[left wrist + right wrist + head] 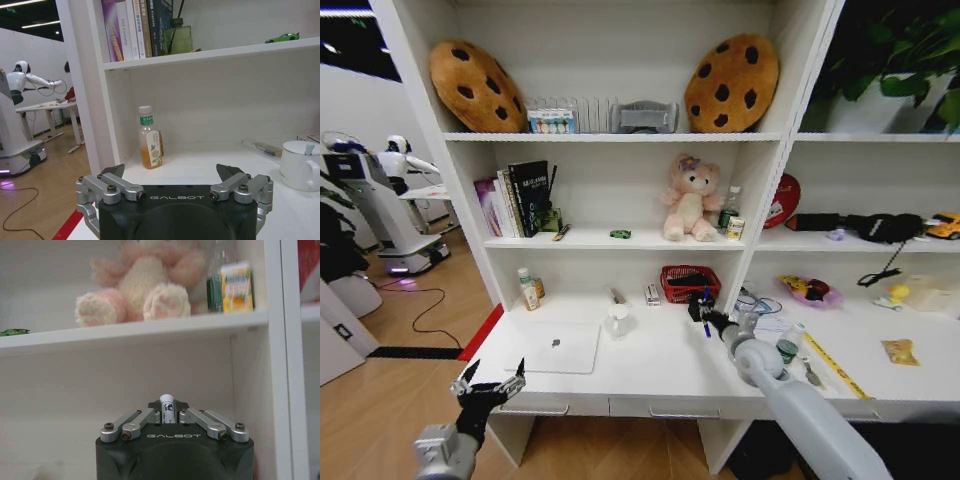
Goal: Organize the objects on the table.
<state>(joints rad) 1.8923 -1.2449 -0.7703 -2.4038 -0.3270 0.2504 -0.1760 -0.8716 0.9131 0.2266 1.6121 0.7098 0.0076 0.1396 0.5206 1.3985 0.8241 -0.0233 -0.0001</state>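
You hold blue pen (705, 312) in right gripper (700, 306), jaws closed on barrel, above desk (660, 365) near red basket (688, 282) at 11 o'clock. Pen light, stiff, slippery: grip mid-barrel. Left gripper (488, 385) wide open, empty, at desk front edge, laptop (557, 347) at its 1 o'clock.

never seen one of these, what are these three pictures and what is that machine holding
It is a two-armed wheeled robot at a white desk under shelves. One picture looks down from its head; the other two come from cameras on its wrists. The right tool is shut on a pen above the desk, near a red basket. The left tool is open, holding nothing, at the desk's front edge. A silver laptop, a bottle and a white mug lie on the desk.
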